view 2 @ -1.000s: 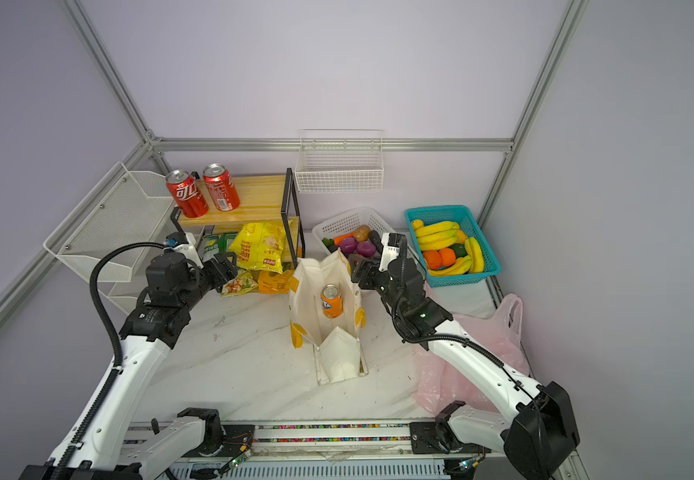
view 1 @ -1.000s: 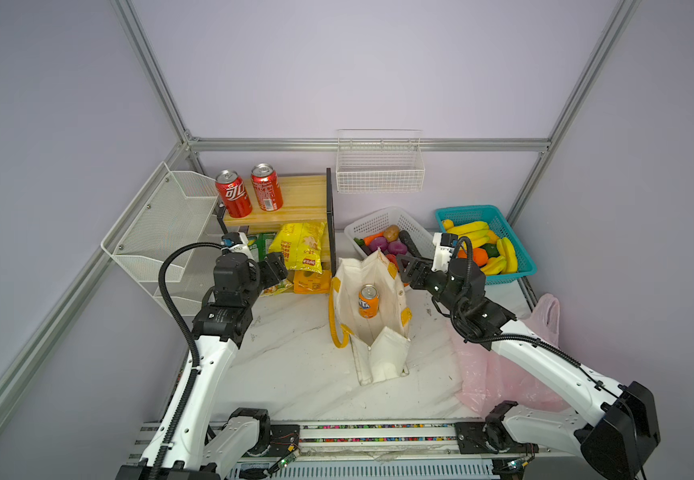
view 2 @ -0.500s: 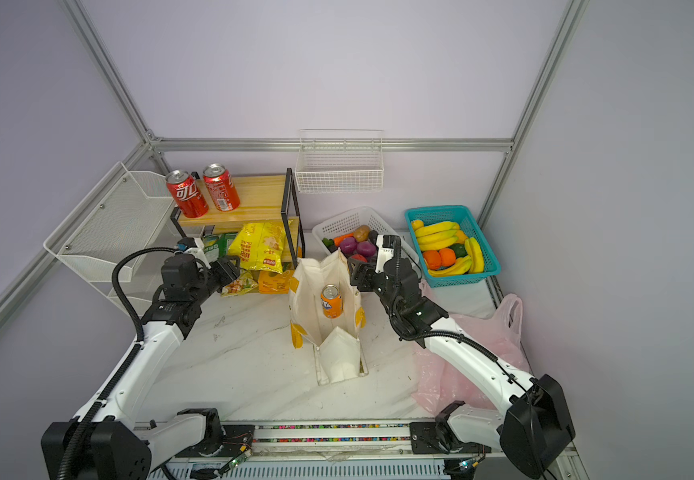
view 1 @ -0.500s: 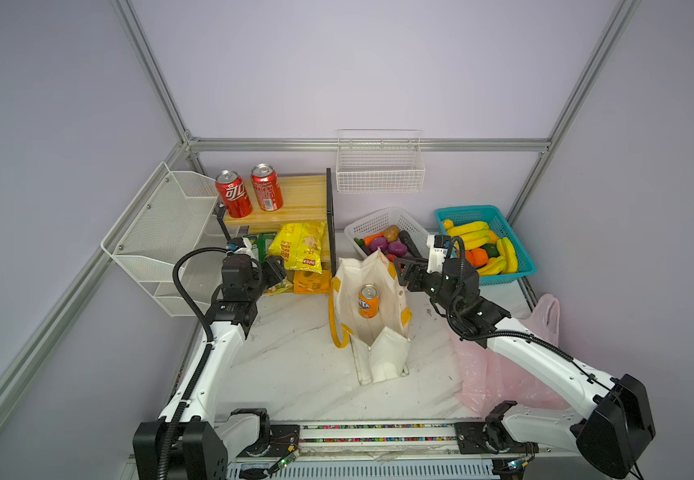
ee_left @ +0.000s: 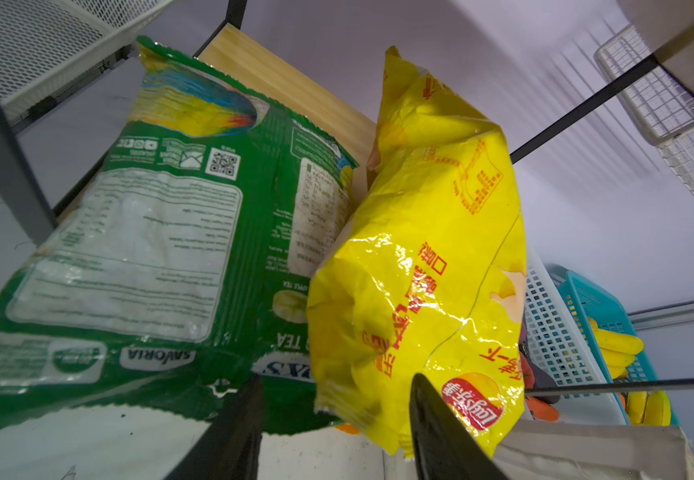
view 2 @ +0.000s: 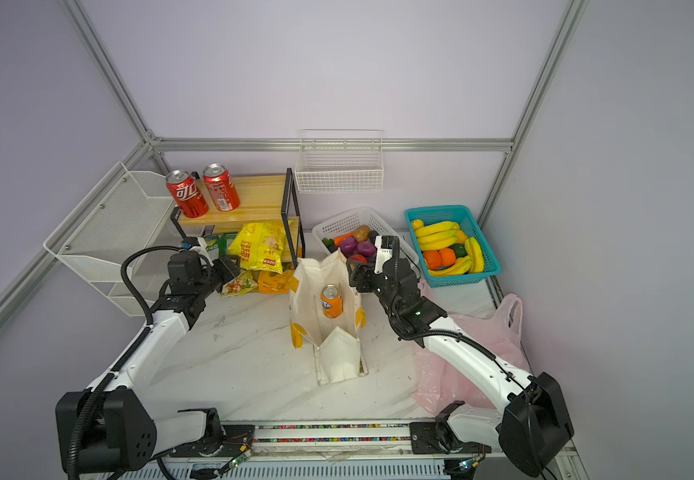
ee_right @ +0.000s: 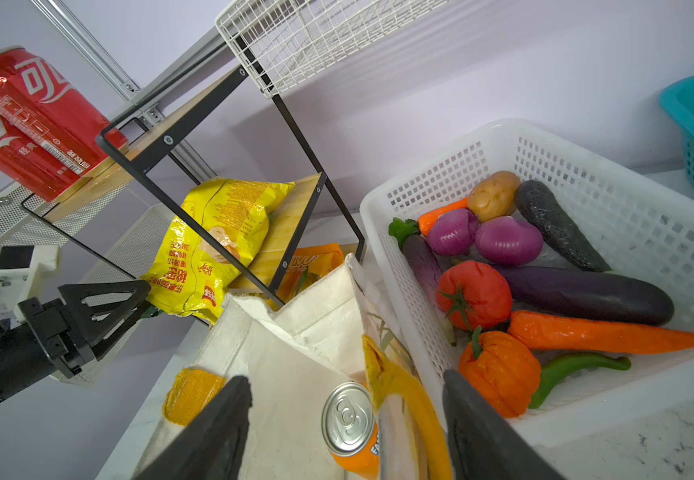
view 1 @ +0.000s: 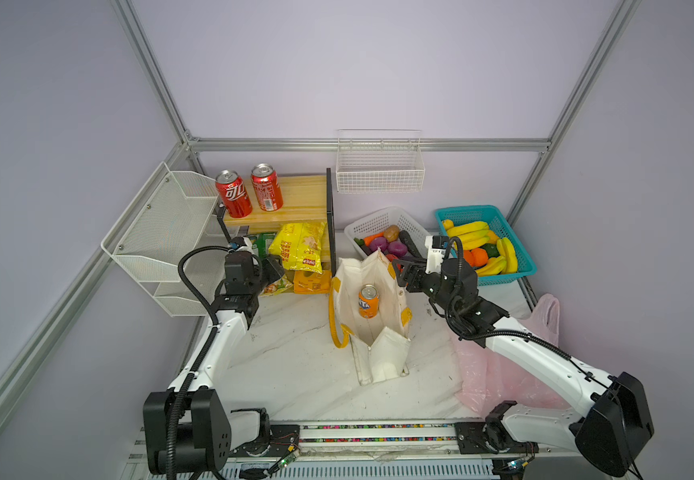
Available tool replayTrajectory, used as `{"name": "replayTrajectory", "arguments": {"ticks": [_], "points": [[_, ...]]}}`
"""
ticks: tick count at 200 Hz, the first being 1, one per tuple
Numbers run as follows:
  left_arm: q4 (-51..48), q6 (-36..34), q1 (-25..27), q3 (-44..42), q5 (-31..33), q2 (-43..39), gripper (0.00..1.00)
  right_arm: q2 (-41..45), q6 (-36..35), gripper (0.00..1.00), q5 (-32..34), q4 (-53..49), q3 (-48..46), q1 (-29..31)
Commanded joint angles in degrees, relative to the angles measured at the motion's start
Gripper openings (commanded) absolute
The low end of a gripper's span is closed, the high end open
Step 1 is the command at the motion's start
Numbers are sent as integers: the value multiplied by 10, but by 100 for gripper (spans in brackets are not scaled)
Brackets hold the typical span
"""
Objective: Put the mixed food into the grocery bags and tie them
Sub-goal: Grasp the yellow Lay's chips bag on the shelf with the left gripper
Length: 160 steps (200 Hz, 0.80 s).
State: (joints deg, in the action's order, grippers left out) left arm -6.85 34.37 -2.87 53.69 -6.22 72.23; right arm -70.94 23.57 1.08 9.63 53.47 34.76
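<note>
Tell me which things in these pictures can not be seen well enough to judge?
Thin translucent pink plastic bag: in both top views the right arm covers its middle; contents unseen.
Left pincer: in the left wrist view its fingers flank a corner of the large yellow crisp packet; contact unclear.
Green crisp packet: in a top view, mostly behind the left arm.
Cream canvas tote: its walls hide its floor.

Marble tabletop [view 1: 295, 365] with canvas tote [view 1: 386, 357], pink bag [view 1: 482, 374], white basket [view 1: 378, 218], teal basket [view 1: 467, 209].

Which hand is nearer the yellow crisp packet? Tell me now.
Left. The left hand straddles a corner of the yellow crisp packet; the right hand is apart, at the rim of the tote.
</note>
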Motion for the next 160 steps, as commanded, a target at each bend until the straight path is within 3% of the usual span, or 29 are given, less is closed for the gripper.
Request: {"name": "replayTrajectory", "arguments": {"ticks": [1,70,160], "points": [[29,14,-5,14,12,-6,55,-2,-1,74,-2,11,-6,0],[69,20,-11,21,-14,19,49,-9,4,74,-10,18,-10,0],[100,15,-11,19,-58,25,21,-17,12,74,-15,25,-18,0]]}}
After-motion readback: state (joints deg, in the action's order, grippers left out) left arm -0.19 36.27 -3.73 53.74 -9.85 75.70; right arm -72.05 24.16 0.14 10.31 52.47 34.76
